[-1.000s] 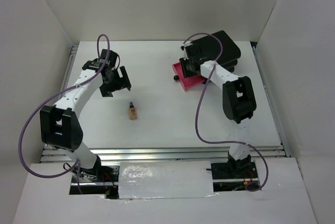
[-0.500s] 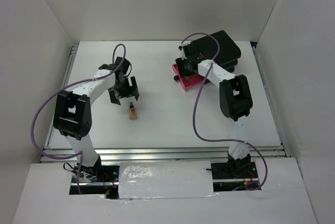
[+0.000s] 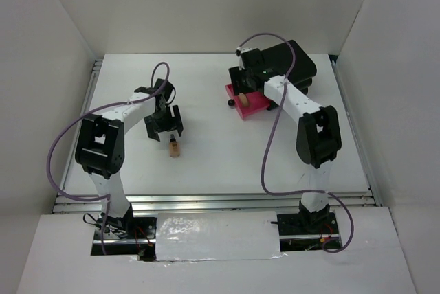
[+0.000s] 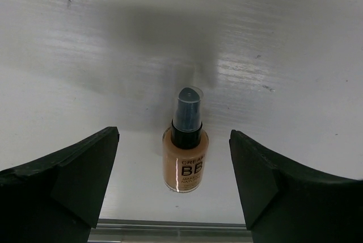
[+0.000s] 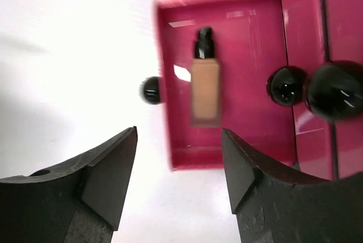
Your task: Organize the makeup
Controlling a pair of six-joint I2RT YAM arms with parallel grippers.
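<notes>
A tan bottle (image 3: pixel 174 147) with a black cap and "BB" on its label (image 4: pixel 185 163) seems to stand upright on the white table. My left gripper (image 3: pixel 163 123) hovers just beside it. In the left wrist view this gripper (image 4: pixel 173 152) is open, its jaws wide on either side of the bottle and touching nothing. A second tan bottle (image 5: pixel 205 92) lies flat in the pulled-out pink drawer (image 5: pixel 170 84), also seen from the top as a tan bottle (image 3: pixel 242 99). My right gripper (image 5: pixel 179 136) hangs open and empty over the drawer's front edge (image 3: pixel 242 86).
The black box (image 3: pixel 292 62) with pink drawer fronts stands at the back right, its open drawer (image 3: pixel 256 106) reaching toward the middle. Black round knobs (image 5: pixel 286 84) sit on the drawer fronts, one (image 5: pixel 151 89) on the open drawer. A metal rail (image 3: pixel 206 201) runs along the table's near edge.
My left arm swung right and down until its jaws framed the bottle on the table. The right jaws have widened, and a tan bottle now shows lying in the pink drawer.
</notes>
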